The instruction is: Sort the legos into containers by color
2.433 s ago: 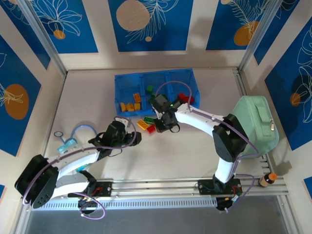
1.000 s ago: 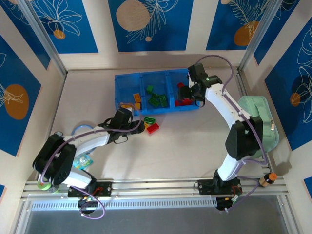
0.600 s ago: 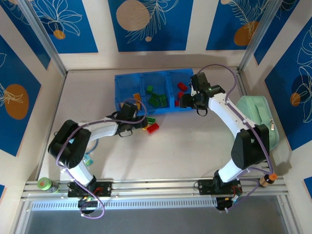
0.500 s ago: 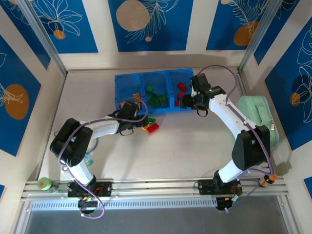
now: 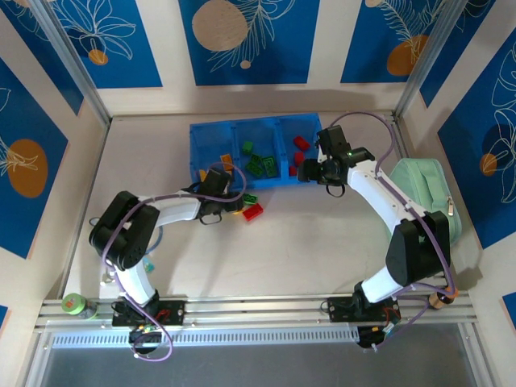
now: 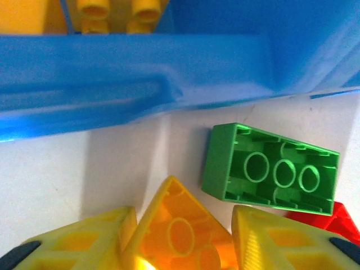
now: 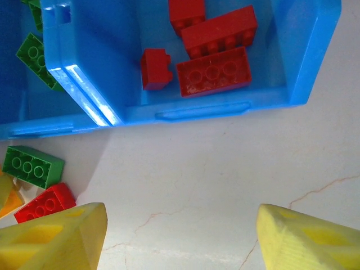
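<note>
I am standing behind two arms that are reaching away across a pale table (image 5: 322,242). At the lower left of the overhead view a green tape roll (image 5: 72,304) is sitting by the rail. At the lower right a small bottle (image 5: 441,297) with an orange cap is standing. A mint-green pouch (image 5: 423,201) is lying along the right edge.

Left of centre, the left gripper (image 5: 216,193) is lying low on the table, pointing at the front wall of the tray (image 5: 208,135). In its wrist view, its yellow fingers (image 6: 84,242) are standing on both sides of an orange brick (image 6: 180,239) at the bottom of the frame, and this pincer is closing on that brick. Just beyond, right of centre, a green brick (image 6: 270,169) is lying hollow side up. A red brick (image 6: 323,218) is peeking in at the lower right. All three are lying on the table just in front of the tray.

Right of centre in the overhead view, the right gripper (image 5: 310,171) is hovering at the tray's front right corner. In its wrist view its fingers are standing wide apart in the bottom corners, with bare table between them.

Farther back, the blue tray's left compartment is holding yellow-orange bricks (image 6: 112,11), the middle one green bricks (image 5: 258,165), and the right one red bricks (image 7: 216,50).
</note>
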Controlling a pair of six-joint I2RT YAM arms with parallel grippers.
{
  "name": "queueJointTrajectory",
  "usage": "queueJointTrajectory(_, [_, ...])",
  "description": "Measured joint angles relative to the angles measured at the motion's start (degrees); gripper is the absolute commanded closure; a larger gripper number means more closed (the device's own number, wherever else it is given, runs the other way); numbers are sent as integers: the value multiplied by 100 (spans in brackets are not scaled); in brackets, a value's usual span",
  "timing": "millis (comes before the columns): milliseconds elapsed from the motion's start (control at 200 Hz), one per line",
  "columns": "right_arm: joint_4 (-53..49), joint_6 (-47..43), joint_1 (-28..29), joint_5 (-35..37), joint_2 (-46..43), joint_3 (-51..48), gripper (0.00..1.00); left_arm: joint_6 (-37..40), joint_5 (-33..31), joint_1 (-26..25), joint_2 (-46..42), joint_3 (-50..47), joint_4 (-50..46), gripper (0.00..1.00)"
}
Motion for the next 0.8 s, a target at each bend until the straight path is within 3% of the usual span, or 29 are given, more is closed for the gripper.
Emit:
queueJointTrajectory(360, [28, 125, 57, -9, -107, -160, 29, 11, -192, -22, -409, -350, -138, 80])
queueJointTrajectory(600, [131, 212, 197, -9, -221, -348, 30, 140, -516, -26, -1473, -341, -723, 80])
queueJointTrajectory(800, [181, 315, 374, -11, -262, -603, 30, 520, -691, 269, -1602, 557, -1128, 80])
